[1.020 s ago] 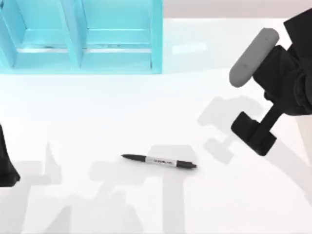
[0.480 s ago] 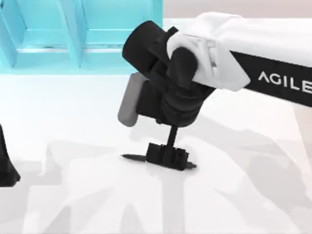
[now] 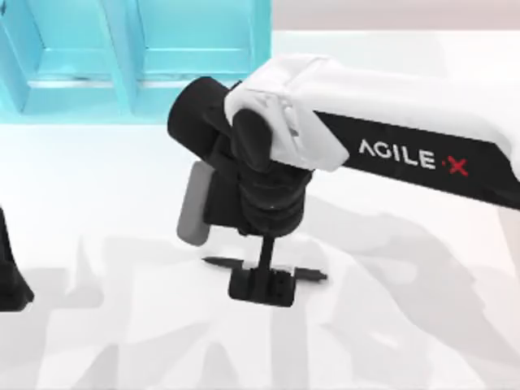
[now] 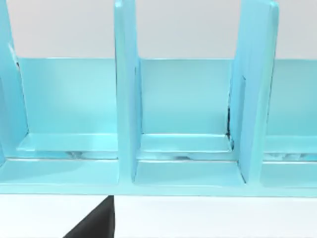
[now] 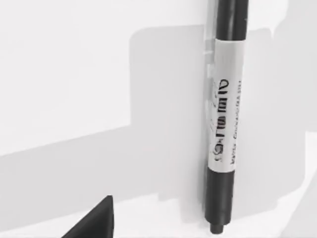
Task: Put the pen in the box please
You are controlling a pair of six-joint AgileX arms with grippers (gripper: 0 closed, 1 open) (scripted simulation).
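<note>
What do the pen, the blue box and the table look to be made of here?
Pen: probably smooth plastic, glossy black barrel with a white printed label band.
Box: rigid panels, painted or plastic, in a slightly glossy light blue, with flat dividers and soft reflections on its floor.
Table: plain matte white surface that takes soft shadows; its material cannot be told.

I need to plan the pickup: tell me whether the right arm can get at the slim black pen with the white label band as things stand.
Probably yes. The right gripper hangs directly over the slim black pen with the white label band, which lies flat on the white table with nothing beside it. The left arm sits parked at the table's left edge.
</note>
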